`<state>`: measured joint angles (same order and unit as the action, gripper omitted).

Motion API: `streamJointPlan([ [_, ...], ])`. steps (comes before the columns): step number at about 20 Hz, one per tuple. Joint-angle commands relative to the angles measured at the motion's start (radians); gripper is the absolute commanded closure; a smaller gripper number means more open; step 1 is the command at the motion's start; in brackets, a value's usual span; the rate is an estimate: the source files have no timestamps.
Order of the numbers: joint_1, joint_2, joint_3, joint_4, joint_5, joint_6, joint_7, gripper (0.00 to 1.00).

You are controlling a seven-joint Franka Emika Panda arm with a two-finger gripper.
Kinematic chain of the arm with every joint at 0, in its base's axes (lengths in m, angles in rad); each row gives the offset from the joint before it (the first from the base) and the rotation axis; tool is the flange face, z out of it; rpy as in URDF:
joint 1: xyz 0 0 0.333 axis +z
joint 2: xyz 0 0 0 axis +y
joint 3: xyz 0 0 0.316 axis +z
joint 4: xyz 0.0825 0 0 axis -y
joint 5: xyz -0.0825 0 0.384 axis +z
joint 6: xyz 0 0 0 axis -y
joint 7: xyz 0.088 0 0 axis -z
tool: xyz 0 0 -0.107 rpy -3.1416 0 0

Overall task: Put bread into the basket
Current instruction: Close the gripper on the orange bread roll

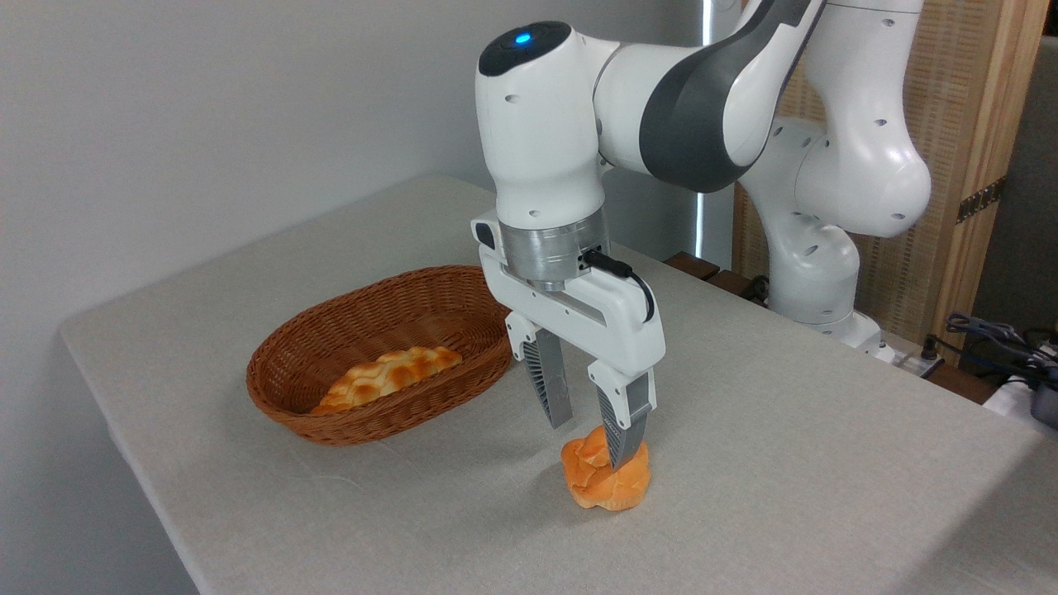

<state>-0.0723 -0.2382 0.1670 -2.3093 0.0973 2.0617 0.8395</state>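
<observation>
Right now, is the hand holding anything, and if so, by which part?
Nothing is held yet. The hand is open over the bun on the table: one finger overlaps the bun's top, the other hangs clear on its left.

Arm [702, 107]: glossy white shells, dark grey joint bands, small round recessed screw holes. Black cap with lit blue dot on top of wrist housing [522, 45]. Below the housing: brushed silver flange [550, 248]; black cable [628, 281] plugs in beside it and loops down. Gripper [593, 436]: white body, two grey ribbed fingers [550, 376] with white mounts.
</observation>
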Motion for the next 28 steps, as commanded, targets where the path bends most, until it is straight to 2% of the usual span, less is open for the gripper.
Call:
streamJointPlan([
  [1, -0.011, -0.021, 0.020, -0.021, 0.019, 0.024, 0.022, 0.00],
  [4, -0.011, -0.021, 0.037, -0.021, 0.019, 0.024, 0.079, 0.00],
  [7, -0.011, -0.021, 0.039, -0.021, 0.021, 0.023, 0.082, 0.00],
  [11, -0.011, -0.020, 0.040, -0.022, 0.068, 0.020, 0.082, 0.00],
  [20, -0.011, -0.009, 0.040, -0.042, 0.068, 0.023, 0.082, 0.00],
  [21, -0.011, -0.004, 0.040, -0.042, 0.068, 0.024, 0.082, 0.04],
  [23, -0.011, -0.001, 0.042, -0.042, 0.067, 0.023, 0.098, 0.34],
  [24, -0.012, 0.002, 0.040, -0.042, 0.065, 0.023, 0.101, 0.39],
  [25, -0.011, 0.002, 0.040, -0.042, 0.061, 0.021, 0.104, 0.55],
  [27, -0.011, 0.002, 0.042, -0.042, 0.059, 0.021, 0.104, 0.69],
  [28, -0.012, 0.002, 0.040, -0.042, 0.059, 0.021, 0.104, 0.71],
])
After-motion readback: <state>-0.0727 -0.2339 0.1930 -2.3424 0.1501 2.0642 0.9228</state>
